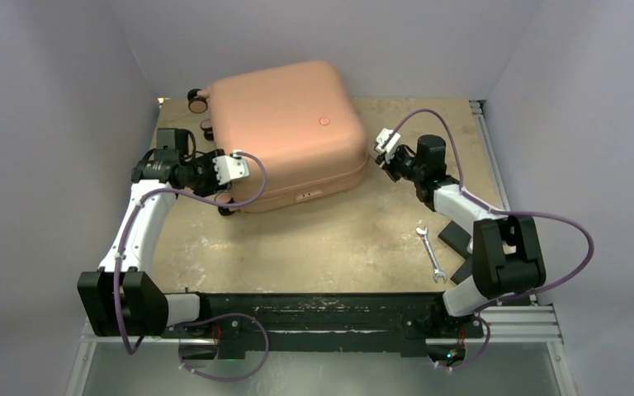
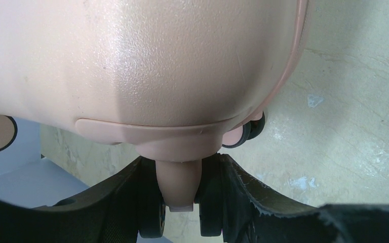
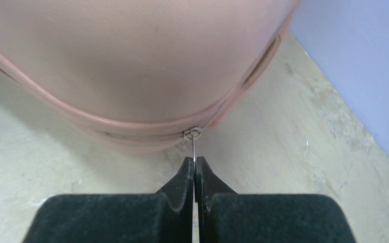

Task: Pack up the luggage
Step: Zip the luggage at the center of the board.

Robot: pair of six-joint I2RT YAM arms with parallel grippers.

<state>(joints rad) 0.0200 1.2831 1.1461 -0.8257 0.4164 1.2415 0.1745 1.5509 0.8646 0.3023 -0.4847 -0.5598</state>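
**A:** Where does the case sit?

**B:** On the scuffed tan tabletop (image 1: pixel 338 239), the large salmon-pink hard-shell suitcase (image 1: pixel 285 132) lies flat with its lid down, in the upper centre of the overhead view.

**A:** And the arms?

**B:** The left gripper (image 2: pixel 180 202), at the case's lower-left corner, has its jaws clamped on a pink caster (image 2: pixel 178 177) with small black wheels, bracing the shell. The right gripper (image 3: pixel 195 169), at the case's right side, has its jaws pressed together on the thin metal zipper pull (image 3: pixel 193 144).

**A:** So which step is this?

**B:** Working the zipper, I'd judge. Which way it should travel I can't tell. The next move calls for dragging the pull along the curved seam while the left arm holds the case.
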